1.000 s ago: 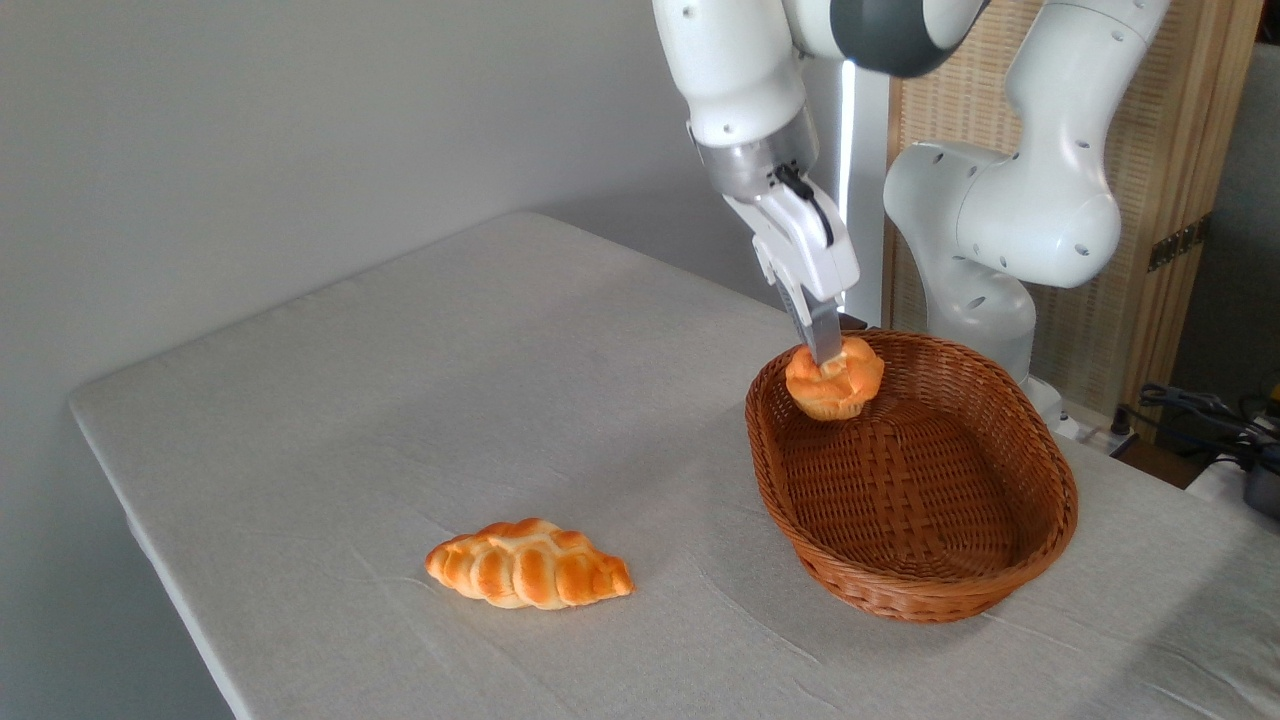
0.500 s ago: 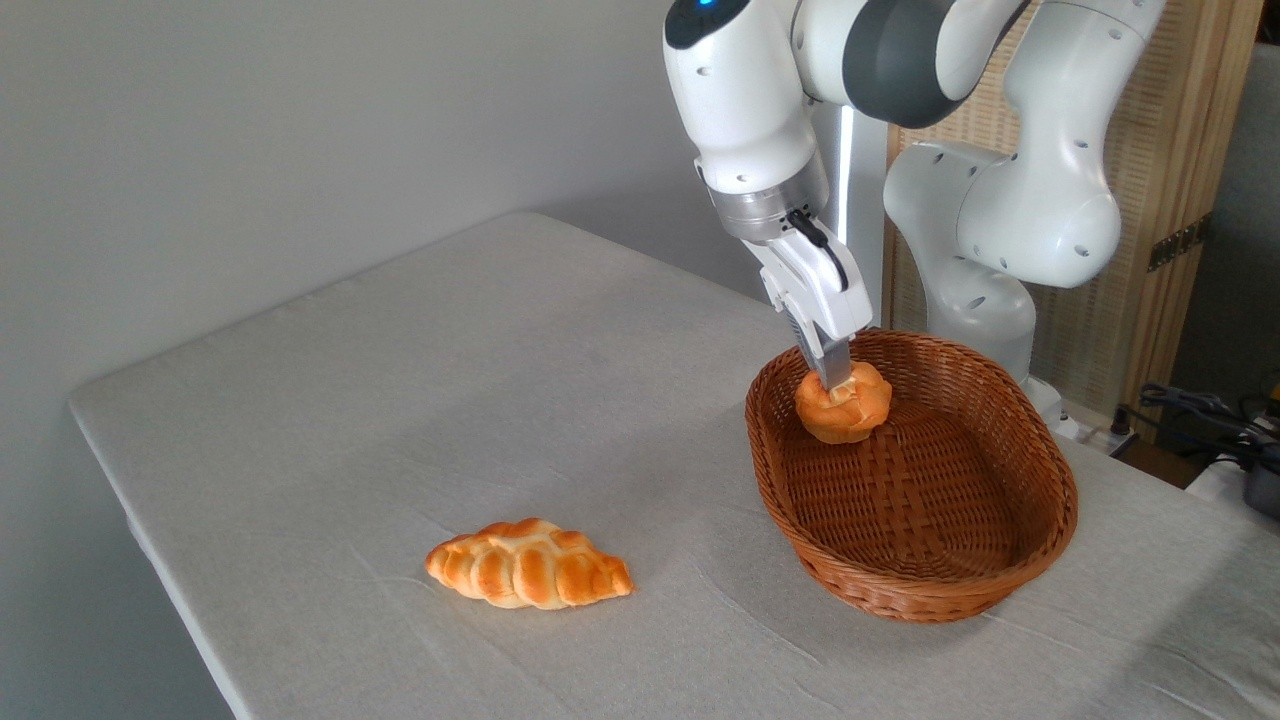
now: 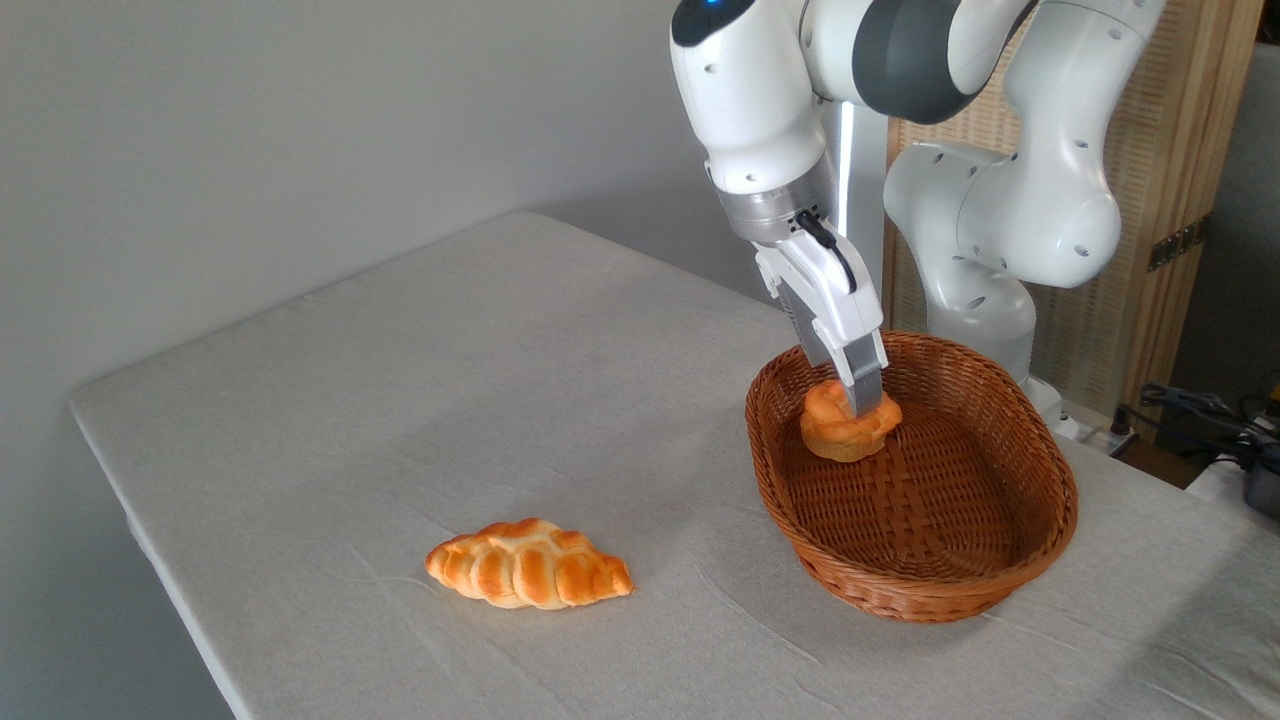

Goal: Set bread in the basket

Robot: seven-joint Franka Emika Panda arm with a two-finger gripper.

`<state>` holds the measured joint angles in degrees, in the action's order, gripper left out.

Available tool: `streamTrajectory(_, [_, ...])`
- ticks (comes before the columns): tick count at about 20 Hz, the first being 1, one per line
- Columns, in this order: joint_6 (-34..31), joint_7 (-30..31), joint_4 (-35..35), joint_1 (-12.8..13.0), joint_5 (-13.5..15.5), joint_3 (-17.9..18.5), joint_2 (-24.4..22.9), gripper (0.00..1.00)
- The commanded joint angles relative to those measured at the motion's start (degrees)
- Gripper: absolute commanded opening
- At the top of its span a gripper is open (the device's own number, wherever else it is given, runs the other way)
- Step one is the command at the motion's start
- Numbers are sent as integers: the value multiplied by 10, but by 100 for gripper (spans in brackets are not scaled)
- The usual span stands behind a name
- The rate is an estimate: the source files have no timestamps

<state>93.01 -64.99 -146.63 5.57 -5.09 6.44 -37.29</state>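
The bread (image 3: 838, 428), a small round golden-orange bun with a knotted top, is low inside the reddish-brown wicker basket (image 3: 1040, 540), near its far left wall. My gripper (image 3: 862, 405) reaches down from above and is open at the bread's top. Whether the bun's base touches the woven floor of the basket I cannot tell.
A longer braided loaf (image 3: 530, 565) lies on the white tablecloth (image 3: 420, 400) to the left of the basket, near the front edge. The arm's white base (image 3: 1000, 230) stands behind the basket. Cables (image 3: 1200, 410) lie at the far right.
The gripper has carried the bread down and slightly right, from above the basket's far rim to low inside the basket. The braided loaf has not moved.
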Motion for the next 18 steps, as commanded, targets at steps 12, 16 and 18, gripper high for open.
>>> streamTrajectory(12, [-6,40,353,17,141,-46,198,100])
streamTrajectory(16, [-27,153,483,17,142,-50,284,100])
streamTrajectory(18, [-27,159,513,17,141,-49,303,100])
